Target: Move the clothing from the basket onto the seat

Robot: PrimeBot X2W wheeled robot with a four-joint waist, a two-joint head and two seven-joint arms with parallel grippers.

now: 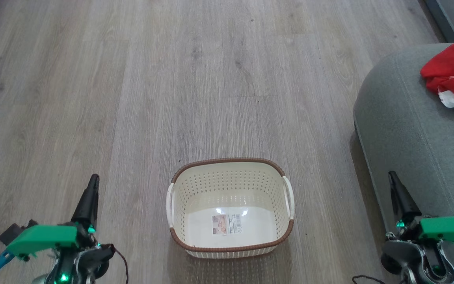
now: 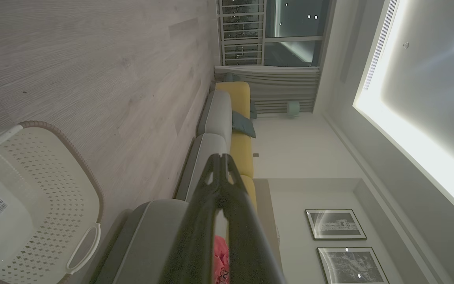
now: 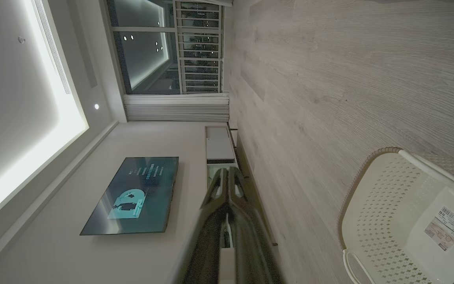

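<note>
Lower left in the head view, the left gripper is pinched closed on nothing; the basket at bottom centre bears a label, print unreadable. At right the clothing lies on the seat, above the right gripper, likewise closed and bare. The left wrist view adds framed pictures; the right wrist view, a TV.

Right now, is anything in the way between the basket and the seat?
Nothing visible. Bare wood floor lies between the basket and the seat to its right. The basket holds just its paper label, and the red clothing already lies on the seat.
</note>
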